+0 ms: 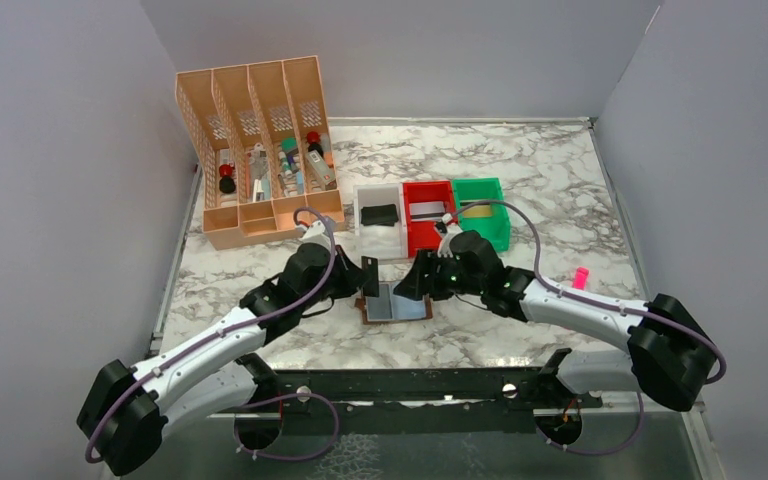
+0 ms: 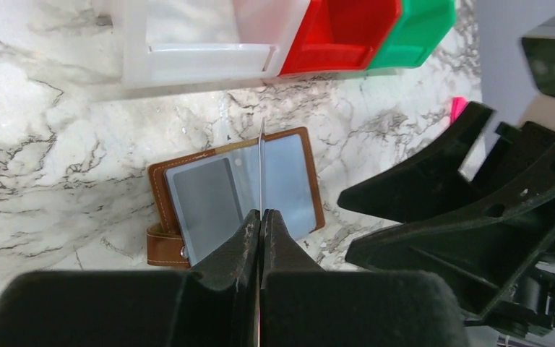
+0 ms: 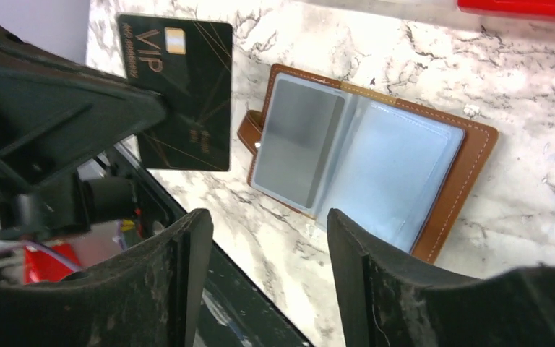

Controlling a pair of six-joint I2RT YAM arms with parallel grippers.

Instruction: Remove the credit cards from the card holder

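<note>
The credit card point(image 3: 195, 94) reads VIP from right wrist, edge-on from left.

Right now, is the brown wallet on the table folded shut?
No, the wallet lies spread open on the table, with its clear pockets facing up.

The black card point(image 3: 181, 94) bears "VIP" in gold capitals near one short edge, beside a gold chip. Finer gold print along that edge and lower down is too small to read.
</note>
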